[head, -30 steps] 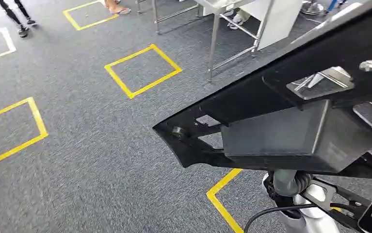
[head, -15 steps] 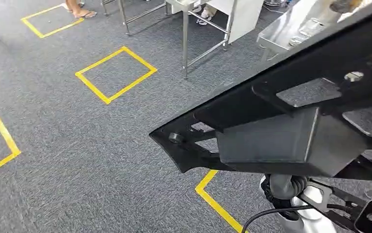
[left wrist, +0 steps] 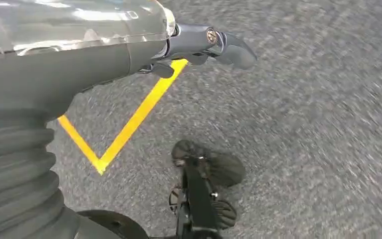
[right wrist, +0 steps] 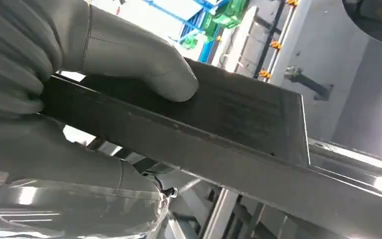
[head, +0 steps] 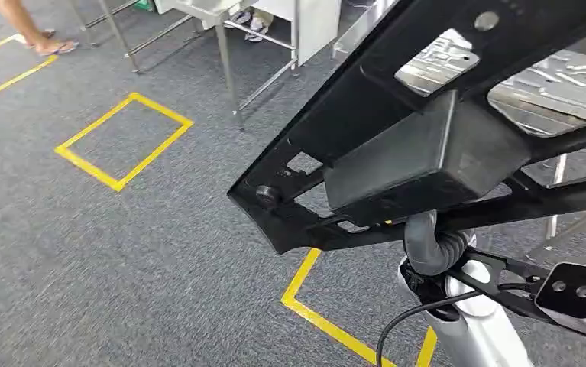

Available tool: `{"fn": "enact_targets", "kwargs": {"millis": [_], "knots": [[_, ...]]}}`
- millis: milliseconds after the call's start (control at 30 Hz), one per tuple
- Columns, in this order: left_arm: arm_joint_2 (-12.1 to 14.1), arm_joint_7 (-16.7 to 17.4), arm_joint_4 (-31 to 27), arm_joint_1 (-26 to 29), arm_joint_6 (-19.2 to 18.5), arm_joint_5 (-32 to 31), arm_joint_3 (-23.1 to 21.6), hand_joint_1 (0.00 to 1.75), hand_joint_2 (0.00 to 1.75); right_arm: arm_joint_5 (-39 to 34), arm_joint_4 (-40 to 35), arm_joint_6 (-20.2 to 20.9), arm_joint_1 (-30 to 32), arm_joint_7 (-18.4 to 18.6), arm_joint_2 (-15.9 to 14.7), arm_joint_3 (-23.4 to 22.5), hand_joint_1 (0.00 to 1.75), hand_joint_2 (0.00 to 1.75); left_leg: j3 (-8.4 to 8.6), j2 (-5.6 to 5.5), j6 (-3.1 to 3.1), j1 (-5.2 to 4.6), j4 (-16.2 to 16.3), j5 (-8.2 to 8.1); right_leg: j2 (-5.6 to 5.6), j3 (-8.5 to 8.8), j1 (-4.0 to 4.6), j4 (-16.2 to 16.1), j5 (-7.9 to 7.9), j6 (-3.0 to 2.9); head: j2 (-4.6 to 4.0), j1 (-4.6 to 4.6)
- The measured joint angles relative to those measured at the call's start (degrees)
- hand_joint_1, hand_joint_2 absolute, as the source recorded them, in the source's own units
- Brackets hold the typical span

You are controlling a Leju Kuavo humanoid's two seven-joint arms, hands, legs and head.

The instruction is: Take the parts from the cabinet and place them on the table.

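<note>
A large black metal part (head: 427, 145), a flat frame with cut-outs and a box-shaped block under it, fills the right side of the head view, held up above the carpet. My right hand (right wrist: 79, 59) grips an edge of this black part (right wrist: 218, 129), thumb pressed on its flat face. In the head view the part hides the hand itself; the grey ribbed wrist (head: 431, 248) shows beneath it. My left hand (left wrist: 198, 45) hangs over the floor with its fingers stretched out and nothing in it.
A shiny metal table (head: 572, 84) shows beyond the part at the upper right. Another steel-legged table (head: 225, 53) stands at the top centre. A person's foot (head: 49, 47) is at the top left. Yellow tape squares (head: 121, 141) mark the grey carpet.
The camera has turned: floor squares and table legs have slid left, and the shiny table has come into view at the upper right. The black part stays in my right hand, tilted steeper.
</note>
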Motion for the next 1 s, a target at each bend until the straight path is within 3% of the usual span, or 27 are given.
{"fn": "enact_targets", "kwargs": {"millis": [67,100,133,167,200,233,300,333,367,400,433,467,500,633,667,700,733,800,833,867,900,933,967,1000], "knots": [[0.0,0.0,0.0,0.1,0.2,0.0,0.0,0.00,1.75,0.0,0.2,-0.1,-0.1,0.0,0.0,0.2,1.75,1.75,0.36,1.02,0.05,-0.25,-0.6,-0.24,1.36,-0.60,-0.56,-0.1,0.26,0.89,0.00,-0.04],[-0.1,0.1,0.0,0.0,0.2,0.0,0.0,0.00,1.75,0.0,0.3,-0.2,-0.1,0.0,0.0,0.3,1.75,1.75,0.39,1.59,0.31,-0.44,-0.5,-0.23,2.03,-0.69,-0.83,-0.3,0.42,1.30,0.00,-0.09],[-0.1,0.1,0.0,-0.1,0.2,0.0,-0.1,0.00,1.75,0.0,0.3,-0.2,-0.2,0.0,0.0,0.3,1.75,1.75,0.60,2.37,0.74,-0.15,-1.0,0.04,2.88,-0.76,-0.53,-0.4,0.54,1.83,0.00,-0.02],[-0.5,0.1,0.0,-0.3,0.2,0.0,-0.2,0.00,1.75,0.0,0.3,-0.3,-0.2,0.0,0.0,0.3,1.75,1.75,0.93,3.48,1.15,0.10,-1.6,0.35,1.32,-0.84,-0.60,0.2,0.05,1.90,0.00,-0.11],[-0.4,0.0,0.0,-0.3,0.2,0.0,-0.3,0.00,1.75,0.0,0.3,-0.5,-0.5,-0.1,0.0,0.3,1.75,1.75,1.14,4.08,1.56,0.02,-1.9,0.37,-2.28,-1.96,-0.17,2.4,-1.52,2.03,0.00,0.53],[-0.4,0.0,0.0,-0.2,0.2,0.0,-0.3,0.00,1.75,0.2,0.3,-0.6,-0.6,-0.3,0.0,0.4,1.75,1.75,1.17,4.92,1.78,-0.09,-1.9,0.29,-4.02,-3.89,-0.22,6.4,-3.64,2.21,0.00,0.64],[-0.5,0.0,0.0,0.2,0.2,0.1,-0.3,0.00,1.75,1.1,0.3,-0.7,0.4,-1.3,0.0,0.6,1.75,1.75,1.23,6.61,2.01,-0.30,-1.8,0.05,-5.27,-8.47,-0.46,15.4,-7.22,2.50,0.00,0.63],[-0.5,0.0,0.0,0.3,0.2,0.3,-0.3,0.00,1.75,1.6,0.2,-0.7,1.2,-1.9,0.0,0.7,1.75,1.75,1.24,7.41,1.99,-0.30,-1.7,-0.06,-5.44,-9.75,-0.56,17.7,-7.45,2.57,0.00,0.66],[-0.5,0.0,0.0,0.3,0.2,0.5,-0.3,0.00,1.75,2.2,0.2,-0.7,2.0,-2.3,0.0,0.8,1.75,1.75,1.31,8.20,1.92,-0.30,-1.7,-0.24,-5.60,-9.48,-0.62,16.9,-6.23,2.65,0.00,0.68],[-0.6,0.0,0.0,0.3,0.2,0.5,-0.3,0.00,1.75,2.6,0.0,-0.6,2.6,-2.6,0.0,0.9,1.75,1.75,1.44,8.81,1.82,-0.29,-1.6,-0.42,-5.87,-7.94,-0.63,13.9,-4.29,2.65,0.00,0.68],[-0.9,0.0,0.0,0.3,0.2,0.7,-0.3,0.00,1.75,3.0,-0.3,-0.4,3.3,-2.8,0.0,1.1,1.75,1.75,1.69,9.45,1.66,-0.30,-1.5,-0.68,-6.54,-4.97,-0.62,8.3,-1.54,2.53,0.00,0.68],[-1.0,0.0,0.0,0.3,0.2,0.7,-0.3,0.00,1.75,3.2,-0.5,-0.3,3.6,-3.1,0.0,1.3,1.75,1.75,2.02,10.03,1.44,-0.33,-1.4,-0.97,-8.31,-1.86,-0.44,2.6,0.62,2.27,0.00,0.68],[-1.0,0.0,0.0,0.3,0.2,0.7,-0.3,0.00,1.75,3.3,-0.5,-0.3,3.7,-3.3,0.0,1.4,1.75,1.75,2.21,10.54,1.05,-0.72,-1.3,-1.29,-10.92,-0.53,0.13,-0.2,0.11,1.80,0.00,0.70],[-1.3,0.0,0.0,0.2,0.2,0.7,-0.3,0.00,1.75,3.4,-0.6,0.2,4.3,-3.4,0.2,1.6,1.75,1.75,2.92,12.74,-0.09,-0.94,-1.4,-1.84,-8.00,-0.85,0.45,-0.1,0.39,0.68,0.00,0.55],[-1.3,0.0,0.0,0.1,0.2,0.7,-0.3,0.00,1.75,3.4,-0.6,0.6,4.3,-3.4,0.2,1.6,1.75,1.75,2.82,12.42,-0.50,-0.68,-1.2,-2.33,-7.30,-0.43,-0.33,-0.6,0.71,0.21,0.00,0.59],[-1.3,0.0,0.0,0.0,0.2,0.7,-0.3,0.00,1.75,3.5,-0.6,0.8,4.3,-3.4,0.3,1.6,1.75,1.75,2.67,9.71,-0.76,-0.55,0.2,-3.41,-6.90,-0.28,-0.35,-0.7,0.70,0.03,0.00,0.40],[-1.4,0.0,0.0,0.1,0.2,0.7,-0.3,0.00,1.75,3.5,-0.6,1.0,4.3,-3.4,0.5,1.6,1.75,1.75,0.99,7.69,-0.85,-0.43,4.2,-5.87,-6.45,-0.25,-0.39,-0.7,0.70,-0.34,0.00,0.24],[-1.5,0.0,0.0,0.4,0.1,0.7,-0.3,0.00,1.75,3.3,-0.3,1.9,4.4,-3.3,0.9,1.6,1.75,1.75,-3.80,6.55,-1.08,-0.42,13.9,-10.17,-4.93,-0.32,-0.30,-0.7,0.68,-0.50,0.00,0.07],[-1.5,0.0,0.0,0.6,-0.1,0.7,-0.3,0.00,1.75,3.2,-0.2,2.4,4.4,-3.2,0.9,1.6,1.75,1.75,-5.48,6.50,-1.09,-0.44,16.9,-10.80,-4.13,-0.31,-0.25,-0.6,0.68,-0.50,0.00,0.04],[-1.5,-0.2,0.0,0.8,-0.3,0.7,-0.3,0.00,1.75,3.1,-0.1,2.8,4.4,-3.0,0.9,1.5,1.75,1.75,-5.94,6.48,-1.00,-0.44,17.3,-10.00,-3.32,-0.25,-0.24,-0.6,0.68,-0.49,0.00,0.09],[-1.5,-0.4,0.0,0.8,-0.5,0.7,-0.3,0.00,1.75,3.0,0.1,3.2,4.4,-2.8,0.9,1.4,1.75,1.75,-5.17,6.44,-0.87,-0.43,15.0,-7.93,-2.59,-0.18,-0.24,-0.6,0.68,-0.49,0.00,0.04],[-1.5,-0.6,0.0,0.7,-0.7,0.7,-0.3,0.00,1.75,2.8,0.1,3.5,4.4,-2.8,0.9,1.4,1.75,1.75,-3.26,6.22,-0.70,-0.41,10.4,-4.97,-1.80,-0.06,-0.25,-0.5,0.65,-0.42,0.00,0.02],[-1.5,-0.8,0.0,0.6,-0.8,0.8,-0.3,0.00,1.75,2.7,0.1,3.7,4.4,-2.7,0.9,1.2,1.75,1.75,-0.78,5.35,-0.49,-0.34,4.8,-1.94,-1.08,0.08,-0.25,-0.4,0.55,-0.25,0.00,0.02],[-1.4,-1.1,0.0,0.7,-1.0,0.9,-0.3,0.00,1.75,2.5,0.2,3.7,4.4,-2.7,0.9,1.1,1.75,1.75,0.89,2.25,-0.18,-0.12,0.5,-0.62,-0.54,-0.01,-0.39,-0.3,0.45,-0.03,0.00,0.02]]}}
